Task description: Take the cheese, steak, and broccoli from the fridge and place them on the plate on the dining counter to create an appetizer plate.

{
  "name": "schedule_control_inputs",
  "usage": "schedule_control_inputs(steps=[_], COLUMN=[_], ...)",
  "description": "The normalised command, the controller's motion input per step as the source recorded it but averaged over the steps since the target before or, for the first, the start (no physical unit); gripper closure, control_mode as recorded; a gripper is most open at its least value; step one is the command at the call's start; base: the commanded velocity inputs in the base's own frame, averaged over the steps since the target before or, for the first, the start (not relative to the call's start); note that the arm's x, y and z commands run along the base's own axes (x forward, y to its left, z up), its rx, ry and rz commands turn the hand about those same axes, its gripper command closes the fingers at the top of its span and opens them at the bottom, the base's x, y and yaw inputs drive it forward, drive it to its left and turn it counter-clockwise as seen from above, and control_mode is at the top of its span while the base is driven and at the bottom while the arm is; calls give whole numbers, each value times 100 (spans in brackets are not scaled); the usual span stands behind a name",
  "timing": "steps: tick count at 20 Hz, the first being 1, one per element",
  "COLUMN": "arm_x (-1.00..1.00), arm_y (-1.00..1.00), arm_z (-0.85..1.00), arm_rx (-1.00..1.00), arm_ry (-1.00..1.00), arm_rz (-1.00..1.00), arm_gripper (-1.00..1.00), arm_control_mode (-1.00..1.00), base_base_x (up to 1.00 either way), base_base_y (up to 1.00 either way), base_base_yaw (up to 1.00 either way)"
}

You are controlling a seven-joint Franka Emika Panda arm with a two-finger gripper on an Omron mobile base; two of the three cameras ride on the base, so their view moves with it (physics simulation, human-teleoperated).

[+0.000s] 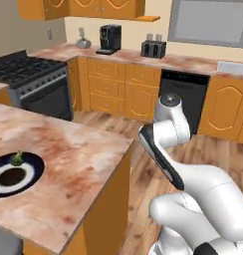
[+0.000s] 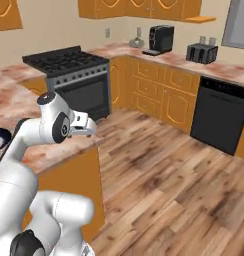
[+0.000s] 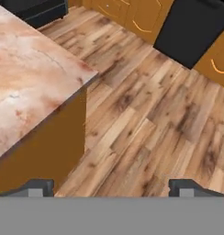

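The round navy-rimmed plate [image 1: 14,174] lies on the reddish marbled dining counter [image 1: 78,159] near its left end. A small green broccoli [image 1: 17,158] sits on the plate's far rim. My gripper [image 3: 112,189] is open with nothing between its fingertips [image 3: 38,188]. It hangs past the counter's corner [image 3: 81,78] and looks down at the wooden floor, well to the right of the plate. The cheese, the steak and the fridge are out of view.
A black stove [image 1: 29,74] stands at the back left. A dark dishwasher [image 1: 185,97] is set in the orange cabinets along the far wall. On the back counter are a coffee machine [image 1: 109,39] and a toaster [image 1: 153,48]. Open wooden floor [image 3: 146,114] lies between.
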Motion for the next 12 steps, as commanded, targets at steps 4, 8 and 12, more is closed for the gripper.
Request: schedule_control_inputs(steps=[4, 8, 12], arm_x=[0, 0, 0], arm_y=[0, 0, 0], arm_z=[0, 0, 0], arm_rx=[0, 0, 0], arm_ry=[0, 0, 0], arm_rz=[0, 0, 0], arm_gripper=[-100, -100, -100], arm_control_mode=[100, 100, 100], base_base_x=[0, 0, 0], base_base_y=[0, 0, 0], base_base_yaw=[-97, -95, -96])
